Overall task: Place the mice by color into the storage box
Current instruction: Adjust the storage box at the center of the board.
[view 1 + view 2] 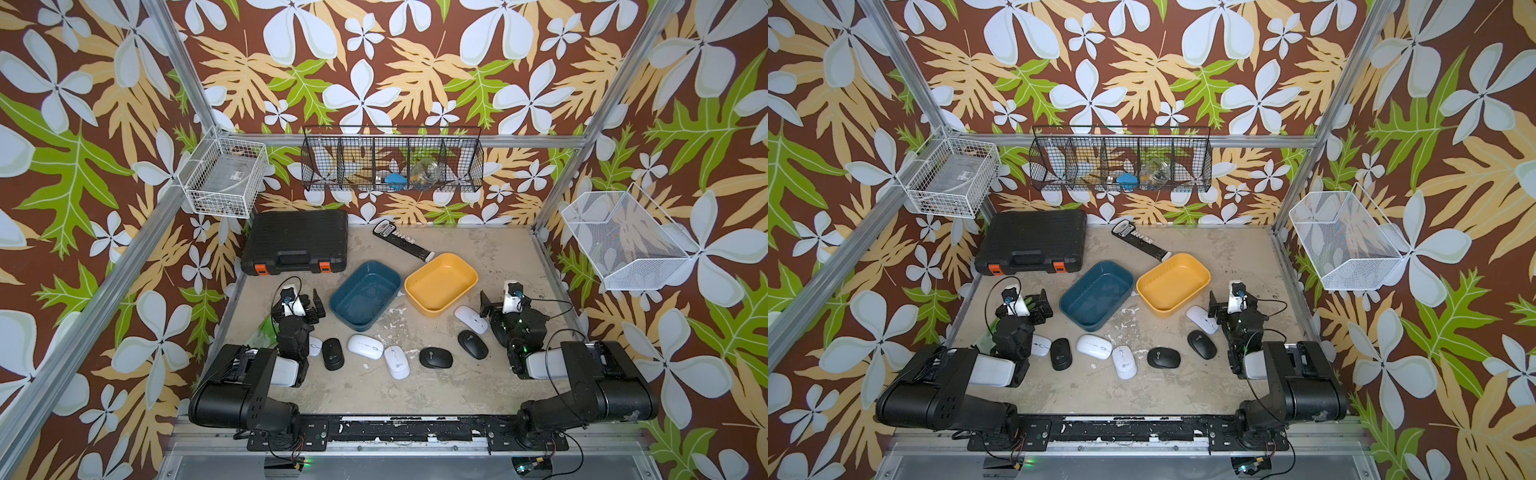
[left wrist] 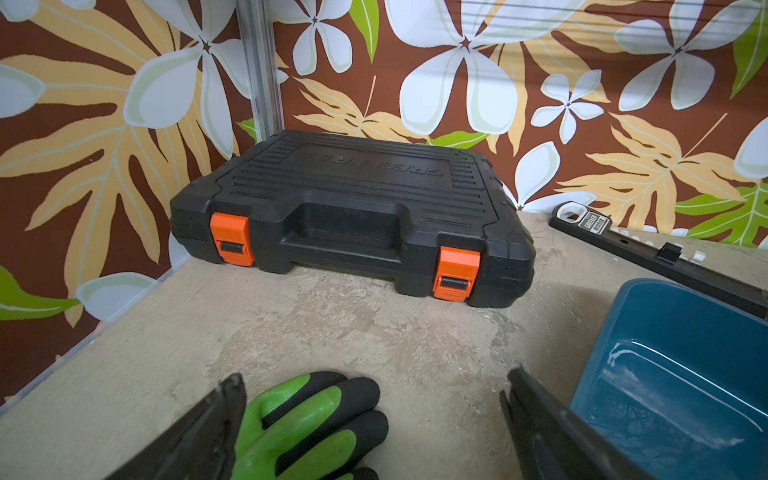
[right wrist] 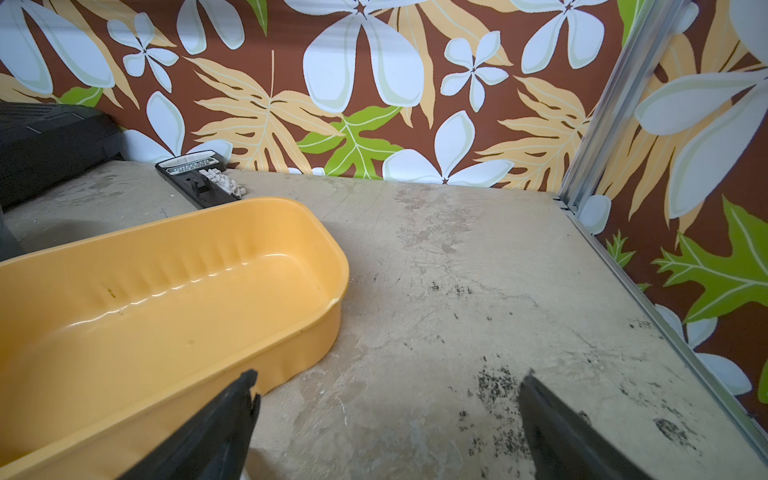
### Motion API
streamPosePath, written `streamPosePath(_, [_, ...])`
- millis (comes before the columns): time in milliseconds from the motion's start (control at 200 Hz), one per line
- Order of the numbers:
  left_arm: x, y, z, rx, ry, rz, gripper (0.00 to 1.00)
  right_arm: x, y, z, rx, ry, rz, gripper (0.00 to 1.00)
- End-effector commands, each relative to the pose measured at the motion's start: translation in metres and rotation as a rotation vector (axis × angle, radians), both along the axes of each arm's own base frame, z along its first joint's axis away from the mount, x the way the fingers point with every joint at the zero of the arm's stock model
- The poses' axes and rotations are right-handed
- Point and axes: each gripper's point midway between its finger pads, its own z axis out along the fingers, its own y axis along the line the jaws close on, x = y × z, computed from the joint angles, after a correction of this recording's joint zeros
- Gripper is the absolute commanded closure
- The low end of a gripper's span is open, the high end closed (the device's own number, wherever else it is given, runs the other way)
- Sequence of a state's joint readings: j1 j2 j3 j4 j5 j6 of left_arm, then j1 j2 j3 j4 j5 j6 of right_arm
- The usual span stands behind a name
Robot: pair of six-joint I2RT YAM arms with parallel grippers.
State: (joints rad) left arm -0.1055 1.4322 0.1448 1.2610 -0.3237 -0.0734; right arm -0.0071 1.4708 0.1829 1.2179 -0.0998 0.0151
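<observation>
Flowered wallpaper (image 1: 374, 62) closes in a scuffed beige table (image 1: 415, 390) on three sides. Only my top views show the mice (image 1: 397, 361); neither wrist view catches one. From the left wrist I get a green glove (image 2: 307, 419) lying on the table below the left gripper (image 2: 376, 374), whose jaws are spread wide and empty, plus the case (image 2: 353, 208) and a corner of the blue bin (image 2: 673, 374). From the right wrist I see the right gripper (image 3: 388, 377), just as wide and empty, over bare table beside the yellow bin (image 3: 166, 291). I count seven mice, all on the table in front of the two bins: four white mice (image 1: 365, 346) and three black mice (image 1: 435, 357). One white is half hidden by the left arm (image 1: 291, 336). Three wire baskets (image 1: 224, 183) hang on the walls.
</observation>
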Motion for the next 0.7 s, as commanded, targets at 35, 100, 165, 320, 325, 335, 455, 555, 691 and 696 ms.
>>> streamPosePath(35, [0.018,0.002,0.029,0.007,0.022,0.018,0.0,-0.003,-0.013,0.031,0.009,-0.044,-0.082,0.0])
streamPosePath(100, [0.025,0.003,0.049,-0.009,0.04,0.037,0.0,0.0,-0.015,0.053,0.052,-0.036,-0.102,0.0])
streamPosePath(165, [0.029,0.007,0.066,-0.033,0.049,0.068,0.0,-0.002,-0.009,0.074,0.094,-0.048,-0.075,0.0])
streamPosePath(320, [0.037,-0.012,0.103,-0.182,0.087,-0.018,0.0,-0.003,0.037,0.105,0.237,0.041,0.105,0.07])
streamPosePath(325, [0.037,-0.013,0.104,-0.188,0.088,-0.025,0.0,-0.004,0.04,0.104,0.238,0.05,0.112,0.08])
streamPosePath(335, [0.037,-0.016,0.106,-0.204,0.091,-0.039,0.0,-0.003,0.045,0.107,0.241,0.057,0.127,0.08])
streamPosePath(455, [0.03,-0.069,0.116,-0.39,0.178,-0.275,0.0,-0.006,0.116,0.099,0.194,0.256,0.307,0.12])
streamPosePath(555, [0.016,-0.121,0.121,-0.414,0.276,-0.456,0.0,-0.005,0.132,0.076,0.295,0.441,0.291,0.15])
streamPosePath(691, [-0.006,-0.175,0.123,-0.378,0.374,-0.61,0.0,-0.006,0.137,0.041,0.397,0.61,0.232,0.23])
streamPosePath(696, [-0.006,-0.177,0.122,-0.378,0.377,-0.616,0.0,-0.006,0.137,0.04,0.398,0.615,0.23,0.24])
